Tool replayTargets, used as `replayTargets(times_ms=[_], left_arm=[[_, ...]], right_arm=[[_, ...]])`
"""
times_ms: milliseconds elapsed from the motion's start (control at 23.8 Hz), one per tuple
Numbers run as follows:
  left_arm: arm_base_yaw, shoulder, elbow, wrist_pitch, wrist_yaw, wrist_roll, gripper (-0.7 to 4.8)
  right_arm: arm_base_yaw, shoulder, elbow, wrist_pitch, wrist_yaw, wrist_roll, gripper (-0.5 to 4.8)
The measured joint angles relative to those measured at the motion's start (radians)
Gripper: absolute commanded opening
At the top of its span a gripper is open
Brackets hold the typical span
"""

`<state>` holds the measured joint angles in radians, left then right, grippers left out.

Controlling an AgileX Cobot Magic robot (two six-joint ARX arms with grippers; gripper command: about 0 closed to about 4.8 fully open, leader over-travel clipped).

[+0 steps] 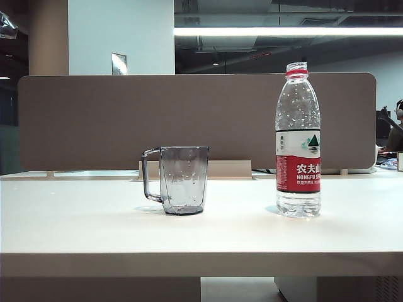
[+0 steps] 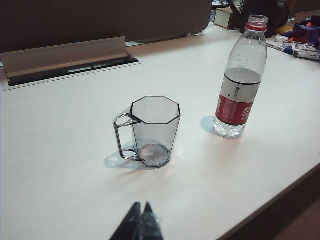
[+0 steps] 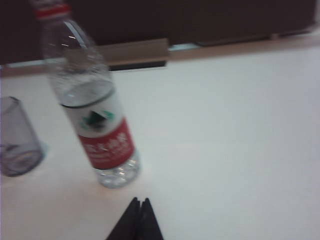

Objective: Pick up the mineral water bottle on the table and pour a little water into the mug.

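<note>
The table (image 1: 75,226) was a wide, pale cream desk top with a thick front edge, bare apart from two things standing on it and some clutter. Behind it ran a long grey-brown partition (image 1: 82,119) with rounded corners, and at its foot a cable flap (image 2: 65,55) stood tilted open over a dark slot. Beyond the partition the room was dim, with a pale wall at the left and a long strip light (image 1: 289,31) glowing under a dark ceiling. Left of centre stood the mug (image 1: 182,179), smoky grey and faceted, upright, its squared handle turned to the left; a little liquid seemed to lie in its bottom, though that was hard to tell. Well apart from it to the right stood the bottle (image 1: 298,141), upright, uncapped, with a red neck ring and a red-and-white label, the water (image 2: 241,76) reaching about to the top of the label. The left gripper (image 2: 141,212) hung higher than the mug, short of it and off to the left, its black fingers together and holding nothing. The right gripper (image 3: 138,206) hung well short of the bottle and to its right, fingers likewise pressed together and empty. Some clutter (image 2: 300,37) lay on the far right.
</note>
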<state>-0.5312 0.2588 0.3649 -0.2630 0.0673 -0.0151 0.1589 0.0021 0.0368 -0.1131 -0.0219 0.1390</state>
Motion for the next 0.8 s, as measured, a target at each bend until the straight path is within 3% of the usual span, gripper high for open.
replayTargets(times_ms=[168,336,462,546,672,798], left_arm=[[0.000,0.000,0.000,0.000,0.000,0.000,-0.05],[0.000,0.000,0.000,0.000,0.000,0.000,-0.05],[0.000,0.000,0.000,0.000,0.000,0.000,-0.05],[0.000,0.000,0.000,0.000,0.000,0.000,-0.05],[0.000,-0.001,0.000,0.000,0.000,0.000,-0.05],[0.000,-0.001,0.000,0.000,0.000,0.000,-0.05]], right_arm=[[0.000,0.002,0.062,0.035,-0.062,0.000,-0.01],[-0.001,0.016,0.307,0.081,0.017,-0.012,0.00],[-0.001,0.166,0.579,-0.027,0.044,-0.168,0.04],[-0.001,0.243,0.673,-0.055,0.044,-0.234,0.44],[-0.001,0.363,0.756,-0.051,0.045,-0.269,0.63],[-0.002,0.465,0.761,0.090,0.046,-0.275,0.63]])
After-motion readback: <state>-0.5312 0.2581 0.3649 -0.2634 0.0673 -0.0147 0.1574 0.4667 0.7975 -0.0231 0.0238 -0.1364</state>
